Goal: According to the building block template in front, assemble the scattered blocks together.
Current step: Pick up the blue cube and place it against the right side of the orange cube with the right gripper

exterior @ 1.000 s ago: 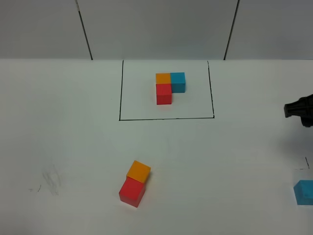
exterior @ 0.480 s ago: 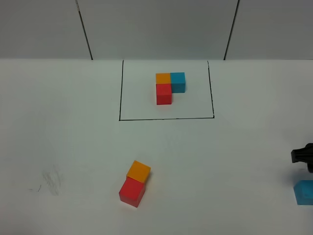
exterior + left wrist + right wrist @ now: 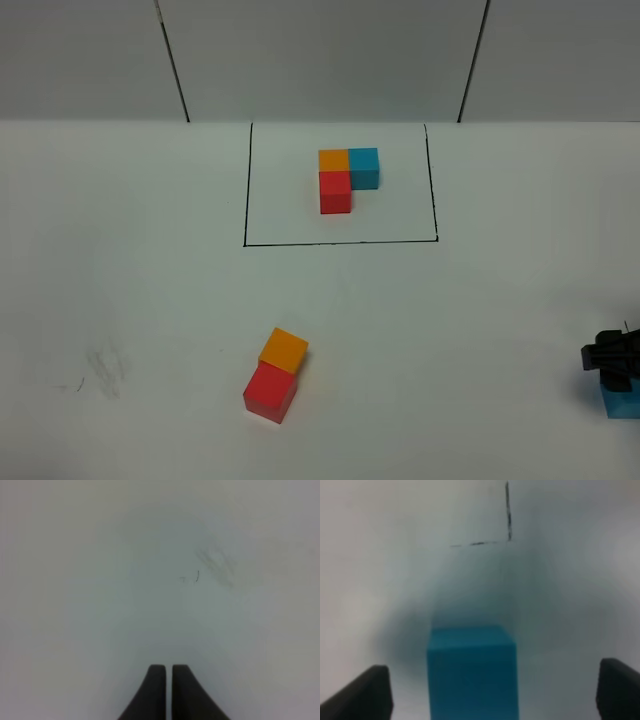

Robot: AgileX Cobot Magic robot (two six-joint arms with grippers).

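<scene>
Two of the three loose cubes already sit joined: the orange cube (image 3: 284, 350) touches the red cube (image 3: 270, 393) near the front of the table (image 3: 480, 300), well apart from the template (image 3: 338, 178) inside its black frame (image 3: 340, 242) at the back. The step in hand looks to be picking up the last piece, the blue cube (image 3: 626, 405), which lies alone at the right edge of the high view, well away from the pair. The right gripper (image 3: 492, 680) is over it with jaws spread wide and holding nothing. Its fingers (image 3: 364, 696) stand clear of the cube on either side. Next, I judge, it must settle lower, close squarely on two opposite faces, lift, and carry the cube across to set it against the orange one, on the side the template shows. The pair lies slightly turned against the template, so the angle needs matching. The left gripper (image 3: 168, 669) is shut and empty above bare table near a faint scuff (image 3: 216, 562). The high view gives the whole layout but cuts the blue cube off at its edge and half hides it under the gripper, and it shows no left arm. Only the right wrist view shows the cube sitting between the jaws, a little off centre. That view is blurred, so how low the fingertips hang is hard to say.
</scene>
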